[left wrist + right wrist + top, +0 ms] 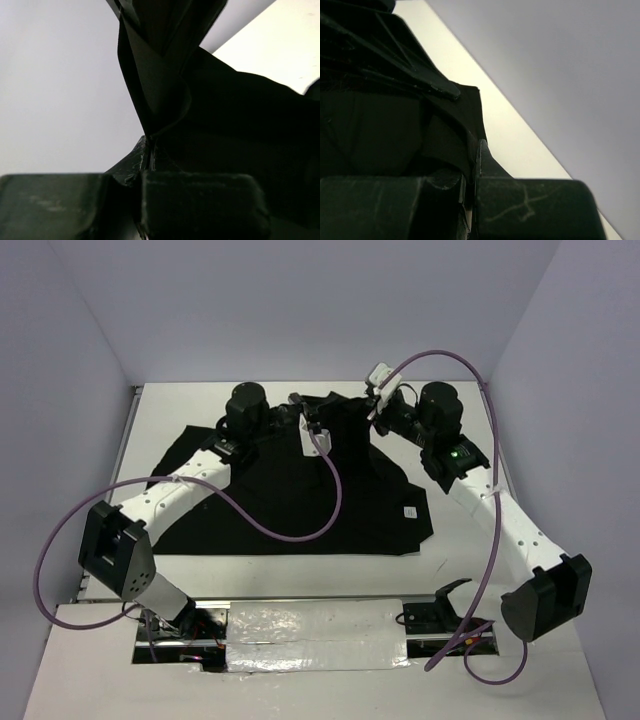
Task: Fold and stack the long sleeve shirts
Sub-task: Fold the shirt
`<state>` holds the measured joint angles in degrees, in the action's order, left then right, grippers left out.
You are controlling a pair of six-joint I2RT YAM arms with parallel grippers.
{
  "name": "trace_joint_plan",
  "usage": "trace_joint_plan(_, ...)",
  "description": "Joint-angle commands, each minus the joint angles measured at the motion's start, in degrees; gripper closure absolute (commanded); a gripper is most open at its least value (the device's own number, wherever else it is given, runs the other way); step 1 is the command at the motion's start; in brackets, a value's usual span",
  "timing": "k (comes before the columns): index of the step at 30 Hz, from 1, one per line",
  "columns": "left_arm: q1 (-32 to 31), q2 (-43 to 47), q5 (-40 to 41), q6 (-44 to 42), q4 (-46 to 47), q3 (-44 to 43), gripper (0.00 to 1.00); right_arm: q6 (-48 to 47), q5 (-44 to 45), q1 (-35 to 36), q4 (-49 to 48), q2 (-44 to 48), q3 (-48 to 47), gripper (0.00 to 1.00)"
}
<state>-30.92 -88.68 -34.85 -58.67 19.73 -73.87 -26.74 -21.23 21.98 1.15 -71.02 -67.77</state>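
The black long sleeve shirt (300, 490) lies spread on the white table (460, 420), its small white square tag (409, 512) near its right front corner. My left gripper (296, 400) is at the shirt's far edge, shut on a raised fold of the black fabric (160, 90), which hangs down from the closed jaws (150, 150). My right gripper (372, 410) is at the far edge further right, shut on the shirt's edge (455, 125), which is pinched at the fingertips (475, 155). The two grippers are about a hand's width apart.
Grey walls enclose the table at the back and on both sides. Purple cables (330, 490) loop over the shirt and beside the right arm (495, 540). A foil-covered strip (310, 625) and the arm bases lie along the near edge.
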Motion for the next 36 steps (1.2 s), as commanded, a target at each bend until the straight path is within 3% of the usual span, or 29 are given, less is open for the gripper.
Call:
trace_joint_plan(1, 2.4, 5.0, -0.7, -2.9, -2.6, 2.0, 1.0, -3.2, -2.0, -1.7, 5.5, 5.2, 0.2, 1.0)
trace_joint_plan(8, 0.7, 11.7, -1.7, 0.0, -16.9, 6.9, 1.0, -0.2, -12.2, 1.1, 11.4, 16.3, 12.3, 1.0)
trace_joint_plan(11, -0.8, 13.2, -2.6, 1.7, -26.1, 7.0, 1.0, 1.5, -14.1, 2.6, 15.6, 16.5, 14.0, 1.0)
trace_joint_plan(18, -2.5, 15.4, -4.4, 9.3, -34.2, 11.1, 1.0, 6.3, -16.9, 3.8, 22.1, 15.0, 18.6, 1.0)
trace_joint_plan(34, -4.0, 17.1, -6.0, 17.3, -37.8, 16.4, 1.0, 11.6, -20.3, 5.2, 26.5, 9.1, 21.4, 1.0)
trace_joint_plan(36, -4.0, 16.4, -5.8, 22.2, -34.2, 18.0, 1.0, 13.2, -19.9, 5.2, 24.7, 8.2, 22.6, 1.0)
